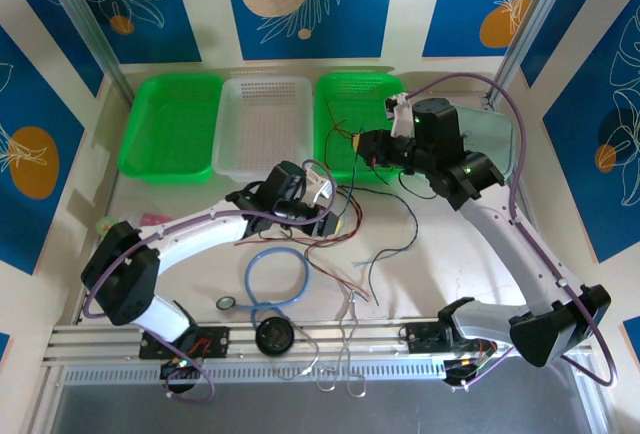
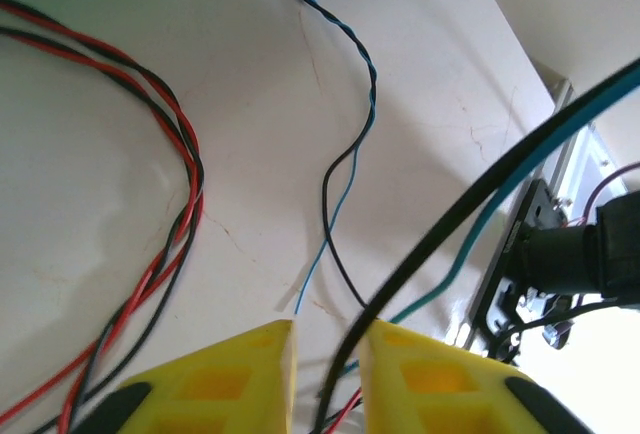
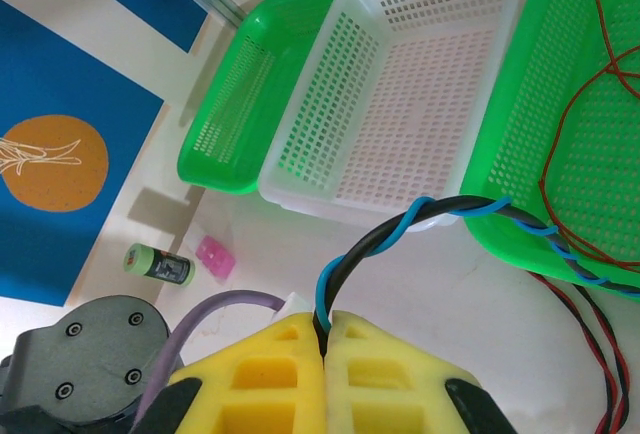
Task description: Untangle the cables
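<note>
Pinching a twisted black-and-blue pair, right tool has its pads shut tight on it, raised near the right green basket. Left tool is narrow. A black-and-teal run passes through the gap, not visibly clamped.

Rest of the cables sprawl on the counter between the arms. One red wire trails into the right basket.

Handling, as a judgement:
- Light, limp and thin, with slick insulation and no push stiffness.
- They likely snag at crossings.
- Best grip is on a clear run or near a free end, pulled slowly so knots don't tighten.

Count:
- Left wrist view: one black-blue pair and two red-black runs, possibly one doubled back.
- Total in the tangle: cannot tell.
- Baskets: three. Two are green, one is white.
- Blue tube loop: one.
</note>
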### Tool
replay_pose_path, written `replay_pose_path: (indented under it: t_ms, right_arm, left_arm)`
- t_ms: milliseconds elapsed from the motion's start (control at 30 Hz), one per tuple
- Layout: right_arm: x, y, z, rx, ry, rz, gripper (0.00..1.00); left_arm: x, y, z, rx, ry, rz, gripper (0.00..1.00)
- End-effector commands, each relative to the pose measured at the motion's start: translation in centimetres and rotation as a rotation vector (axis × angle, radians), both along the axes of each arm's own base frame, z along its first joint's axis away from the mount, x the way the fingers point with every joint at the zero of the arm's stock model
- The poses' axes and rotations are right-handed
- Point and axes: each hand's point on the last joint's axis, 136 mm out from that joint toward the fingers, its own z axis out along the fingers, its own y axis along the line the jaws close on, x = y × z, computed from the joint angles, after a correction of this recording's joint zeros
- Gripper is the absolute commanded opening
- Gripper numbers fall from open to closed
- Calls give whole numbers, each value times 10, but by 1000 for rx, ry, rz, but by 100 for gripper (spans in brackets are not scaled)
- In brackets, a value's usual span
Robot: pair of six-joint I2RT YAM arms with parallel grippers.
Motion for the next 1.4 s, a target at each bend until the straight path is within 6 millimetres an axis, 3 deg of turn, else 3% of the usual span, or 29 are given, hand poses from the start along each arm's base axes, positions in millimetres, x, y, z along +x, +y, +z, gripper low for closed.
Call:
replay_pose_path:
  t_ms: [0,100,267,367,633,833,1067,1267,1367]
  right_arm:
    - [-4,0,20,49,-33,16,0]
    - [-2,-7,5,33,18,-3,1]
    - [-1,-22,-40,5,179,-30,41]
    - [-8,-24,-61,13,245,-19,50]
    - [-39,-25,-88,45,295,2,53]
    - [-56,-17,-90,144,310,58,53]
    - [-60,-3,-93,183,362,114,54]
    - [-60,11,-108,175,404,138,51]
    - [-59,16,-110,170,410,148,38]
  left_arm:
    - [-4,-6,4,-16,0,-25,4]
    - [1,-3,14,-27,-31,4,0]
    - [4,-2,41,-65,-58,36,0]
    - [4,-3,52,-78,-50,40,0]
    - [10,-3,68,-101,-58,74,0]
    - [12,-5,71,-104,-62,68,0]
    - [12,-5,71,-105,-60,67,0]
    - [12,-5,72,-106,-65,68,0]
    - [12,-3,73,-102,-71,70,0]
